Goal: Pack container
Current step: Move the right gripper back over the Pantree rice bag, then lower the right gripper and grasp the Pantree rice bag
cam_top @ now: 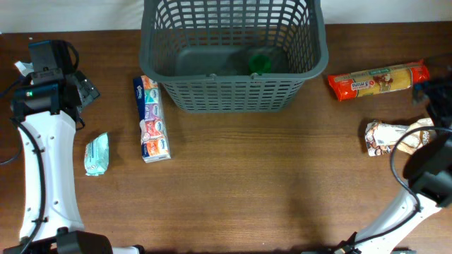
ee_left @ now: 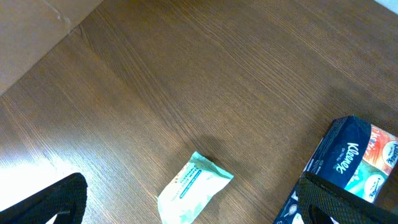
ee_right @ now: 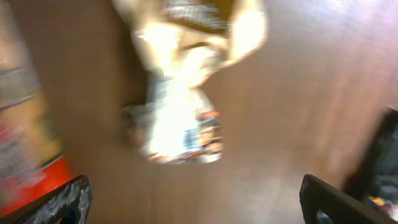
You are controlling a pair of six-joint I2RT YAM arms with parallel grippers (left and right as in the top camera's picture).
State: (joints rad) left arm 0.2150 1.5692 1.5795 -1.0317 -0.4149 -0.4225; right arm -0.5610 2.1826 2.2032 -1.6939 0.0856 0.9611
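Observation:
The dark grey lattice container (cam_top: 233, 90) stands at the back centre with a green item (cam_top: 259, 63) inside. A pale green wipes pack (cam_top: 97, 153) and a long tissue multipack (cam_top: 152, 118) lie left of it; both show in the left wrist view, the wipes (ee_left: 193, 186) and the tissues (ee_left: 354, 158). A red and yellow pasta pack (cam_top: 378, 80) and a crumpled beige snack bag (cam_top: 392, 135) lie at the right. My left gripper (ee_left: 186, 211) is open above the wipes. My right gripper (ee_right: 199, 205) is open above the blurred snack bag (ee_right: 180, 93).
The left arm (cam_top: 42, 141) runs along the table's left side. The right arm (cam_top: 424, 176) rises at the right edge. The red end of the pasta pack (ee_right: 31, 180) shows at the left of the right wrist view.

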